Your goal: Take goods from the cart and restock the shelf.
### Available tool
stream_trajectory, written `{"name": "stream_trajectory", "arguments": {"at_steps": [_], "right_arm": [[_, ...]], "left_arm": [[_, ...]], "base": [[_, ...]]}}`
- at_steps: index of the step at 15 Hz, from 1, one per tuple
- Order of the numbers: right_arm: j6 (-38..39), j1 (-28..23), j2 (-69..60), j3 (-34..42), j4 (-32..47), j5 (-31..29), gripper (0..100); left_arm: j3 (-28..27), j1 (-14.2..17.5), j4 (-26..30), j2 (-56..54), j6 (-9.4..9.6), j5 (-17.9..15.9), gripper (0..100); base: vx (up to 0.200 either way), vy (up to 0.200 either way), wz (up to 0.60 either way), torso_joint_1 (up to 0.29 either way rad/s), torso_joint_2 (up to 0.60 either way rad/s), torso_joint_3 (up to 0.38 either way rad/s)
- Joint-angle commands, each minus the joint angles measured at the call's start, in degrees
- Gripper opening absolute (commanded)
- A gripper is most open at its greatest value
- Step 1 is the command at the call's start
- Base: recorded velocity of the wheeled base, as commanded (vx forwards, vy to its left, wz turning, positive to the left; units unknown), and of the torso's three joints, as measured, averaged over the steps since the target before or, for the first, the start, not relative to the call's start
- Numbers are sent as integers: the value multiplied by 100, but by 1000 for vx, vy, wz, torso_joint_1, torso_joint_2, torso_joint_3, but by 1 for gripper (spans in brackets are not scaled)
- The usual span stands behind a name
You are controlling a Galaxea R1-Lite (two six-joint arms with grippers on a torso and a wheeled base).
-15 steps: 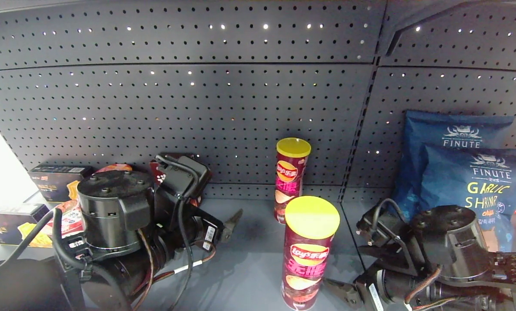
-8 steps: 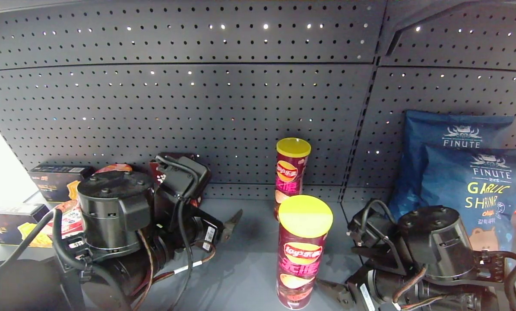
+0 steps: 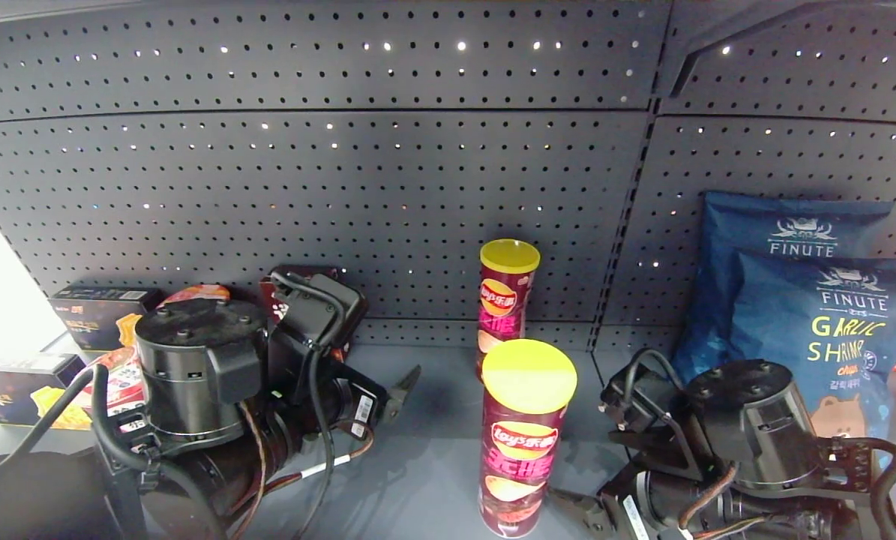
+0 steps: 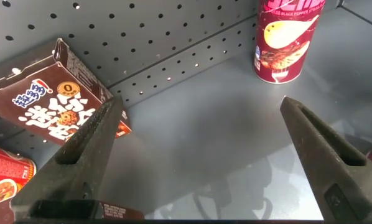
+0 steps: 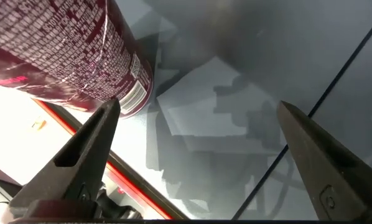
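Observation:
Two maroon chip cans with yellow lids stand upright on the grey shelf (image 3: 425,457). The far can (image 3: 506,307) (image 4: 285,37) is against the pegboard back wall, and the near can (image 3: 526,435) (image 5: 68,50) is close to the shelf's front edge. My right gripper (image 3: 576,504) (image 5: 198,112) is low beside the near can's base, open, with nothing between its fingers; the can lies outside one finger. My left gripper (image 3: 404,384) (image 4: 198,118) hovers open over bare shelf, left of both cans, pointing toward the far can.
A brown cookie box (image 4: 55,106) leans on the back wall near the left gripper, with a red can (image 4: 2,180) beside it. Black boxes (image 3: 95,311) sit at far left. Blue chip bags (image 3: 815,315) stand at right, behind the right arm.
The near can has shifted a little to the left, and the right arm has moved left and slightly down with it. The left arm is almost still.

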Motion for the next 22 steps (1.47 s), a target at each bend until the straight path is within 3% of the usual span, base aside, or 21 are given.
{"name": "stream_trajectory", "arguments": {"at_steps": [1,9,17,19,22], "right_arm": [[-1,8,42,-4,-3,-5,100],[26,16,-20,58,-3,-5,100],[201,-256,-1303,515,5,-137,100],[210,-775,-2059,612,14,-137,100],[201,-1724,-2973,884,49,-137,100]], "left_arm": [[-1,1,-4,3,-1,1,100],[8,10,-4,-14,-1,1,100],[280,-52,-162,-612,69,-25,100],[342,-78,-145,-1315,43,-95,100],[895,397,-92,-2396,60,-69,100]], "base": [[0,0,0,0,0,0],[0,0,0,0,0,0],[0,0,0,0,0,0],[0,0,0,0,0,0],[0,0,0,0,0,0]]}}
